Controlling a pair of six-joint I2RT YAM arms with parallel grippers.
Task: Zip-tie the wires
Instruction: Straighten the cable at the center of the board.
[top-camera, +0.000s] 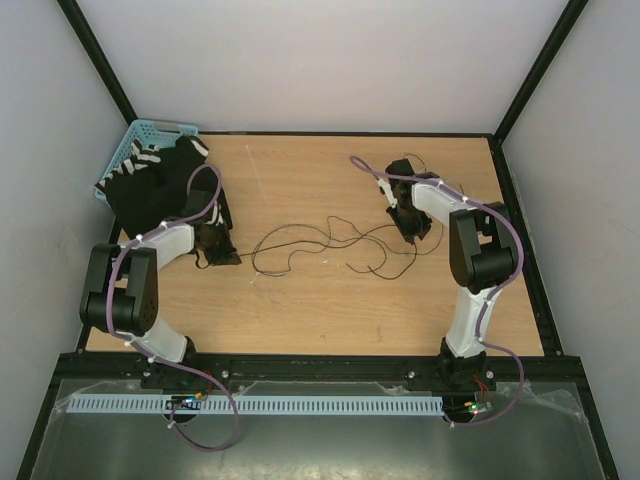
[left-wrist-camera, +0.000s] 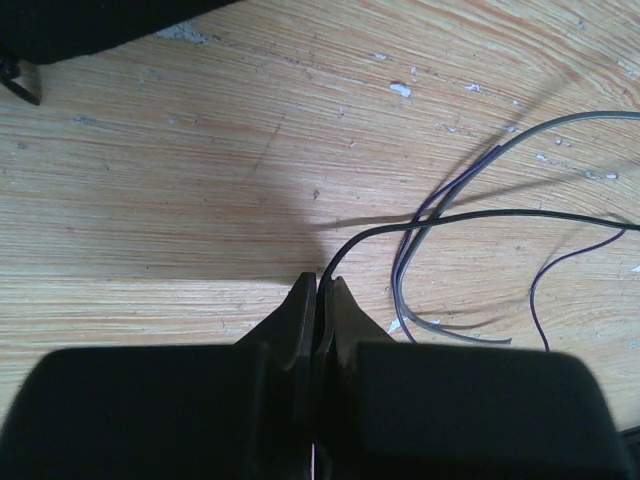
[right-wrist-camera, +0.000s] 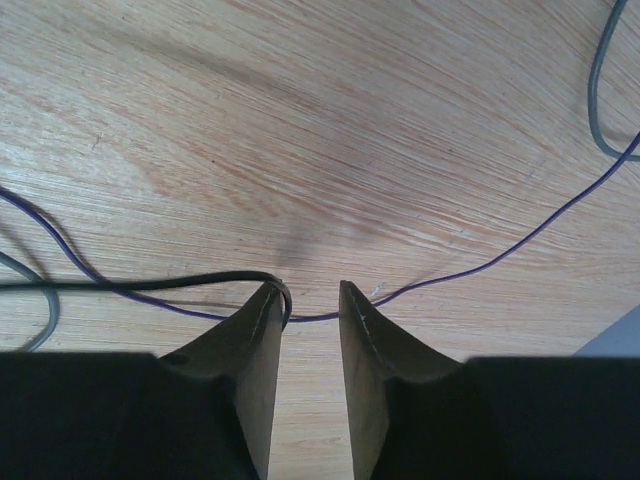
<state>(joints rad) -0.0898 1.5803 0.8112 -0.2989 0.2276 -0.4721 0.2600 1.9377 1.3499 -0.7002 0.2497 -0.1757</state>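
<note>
Nearest, the left tool (left-wrist-camera: 320, 285) is pinched closed on one black strand of the wires (left-wrist-camera: 480, 215), which leads off to its right. The right tool (right-wrist-camera: 312, 290) has its jaws parted: a purple strand crosses the gap and a black one hooks one fingertip, with nothing clamped. Between them the wires lie stretched left to right on the counter (top-camera: 330, 300), one arm at each end. No zip tie shows. Farther back-left sit a blue basket (top-camera: 150, 130) and black cloth (top-camera: 150, 190).
</note>
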